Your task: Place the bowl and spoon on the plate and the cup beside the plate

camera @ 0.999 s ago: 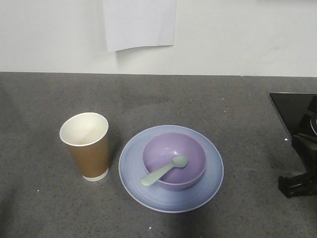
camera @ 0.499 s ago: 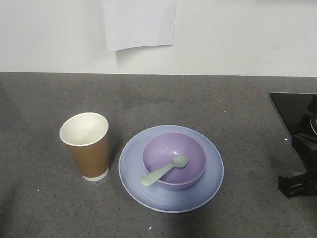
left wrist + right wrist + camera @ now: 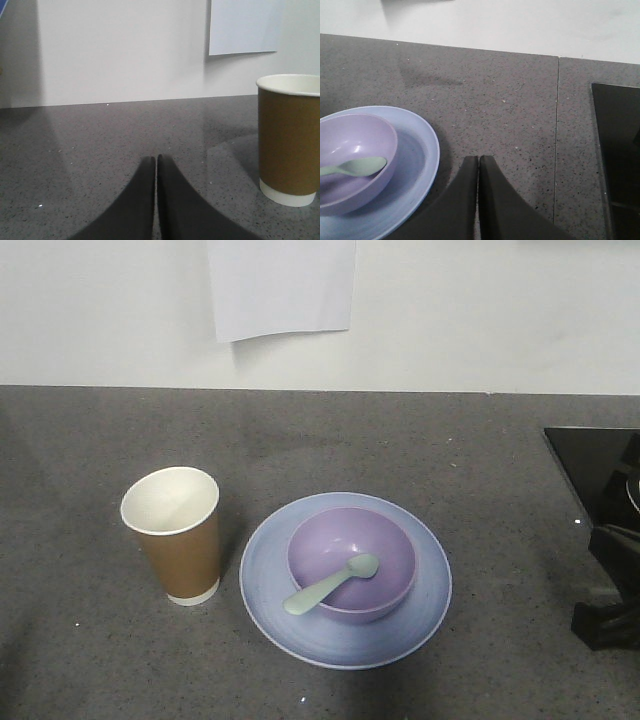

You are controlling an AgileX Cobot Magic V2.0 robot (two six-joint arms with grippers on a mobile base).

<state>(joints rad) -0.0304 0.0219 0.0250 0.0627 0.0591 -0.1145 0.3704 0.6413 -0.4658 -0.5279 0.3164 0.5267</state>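
We found the desk (image 3: 90, 660) carrying the whole set, and we judged the arrangement complete. The plate (image 3: 420, 615) lay flat as the base, to the left of the right gripper (image 3: 478, 162) and well away from it, its rim lower than the fingertips and clear of them. The bowl (image 3: 385, 540) sat upright in the middle of the plate, so the plate caught it on all sides. The cup (image 3: 182, 560) stood upright on the desk, near the plate's far side from the right gripper and apart from its rim; it stood to the right of the left gripper (image 3: 156, 162) and a little ahead of it. The spoon (image 3: 330, 586) lay with its scoop inside the bowl and its handle leaning over the bowl's near rim, above the plate.

Both grippers were closed, fingertip against fingertip, and held nothing. We judged them to be well above the desk, the left still and the right moving, clear of the set.

Other items: a sheet of paper (image 3: 283, 285) hung on the wall (image 3: 500, 310) ahead of both grippers. A black panel (image 3: 617, 150) lay set in the desk to the right of the right gripper. We saw nothing lying between either gripper and the set.
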